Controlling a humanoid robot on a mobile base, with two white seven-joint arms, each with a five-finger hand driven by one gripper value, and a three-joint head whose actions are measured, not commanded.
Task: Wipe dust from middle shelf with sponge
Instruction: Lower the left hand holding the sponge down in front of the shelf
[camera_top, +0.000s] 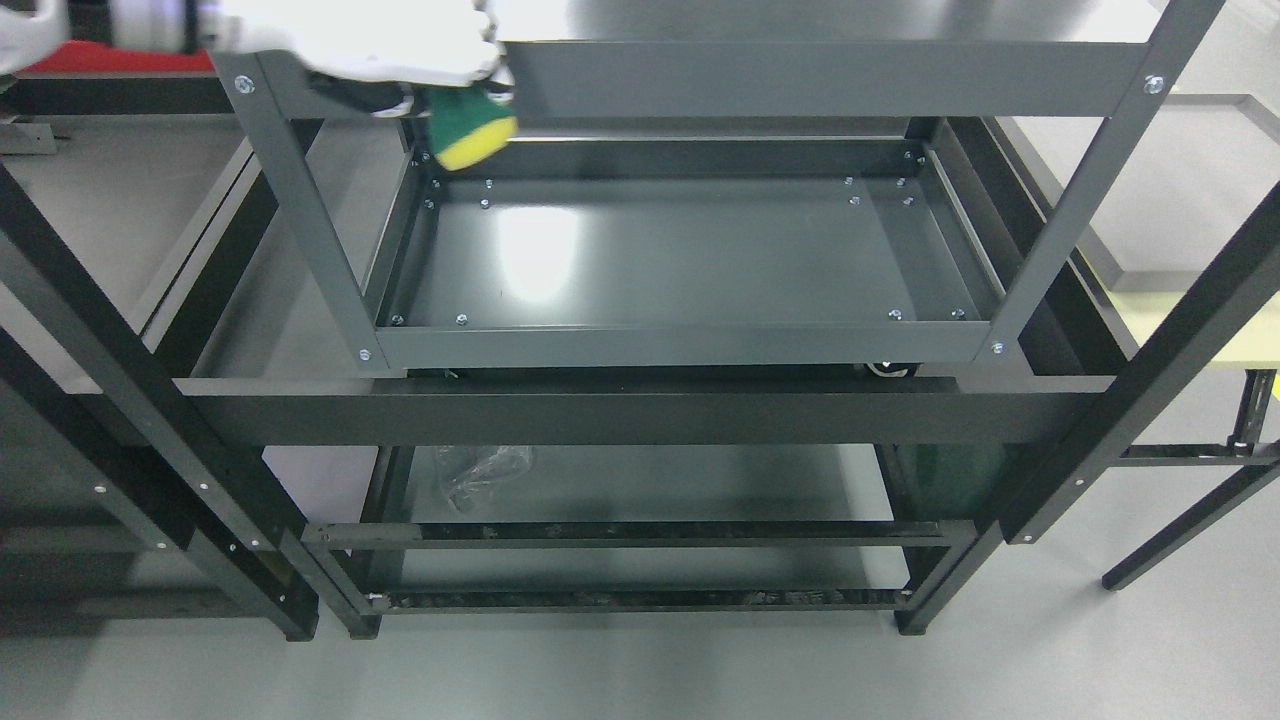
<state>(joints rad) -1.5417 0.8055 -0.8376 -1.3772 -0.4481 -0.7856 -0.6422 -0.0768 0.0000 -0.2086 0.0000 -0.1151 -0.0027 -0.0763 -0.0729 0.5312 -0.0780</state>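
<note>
Grey floor, dark metal racks – table frame at rt

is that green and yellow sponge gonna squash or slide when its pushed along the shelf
The green-and-yellow foam sponge probably squashes easily: its yellow side bulges rounded below the left gripper holding it. It looks light for its size. On the glossy dark grey metal shelf tray, it may glide rather than catch, though the bolt heads could snag it.
</note>
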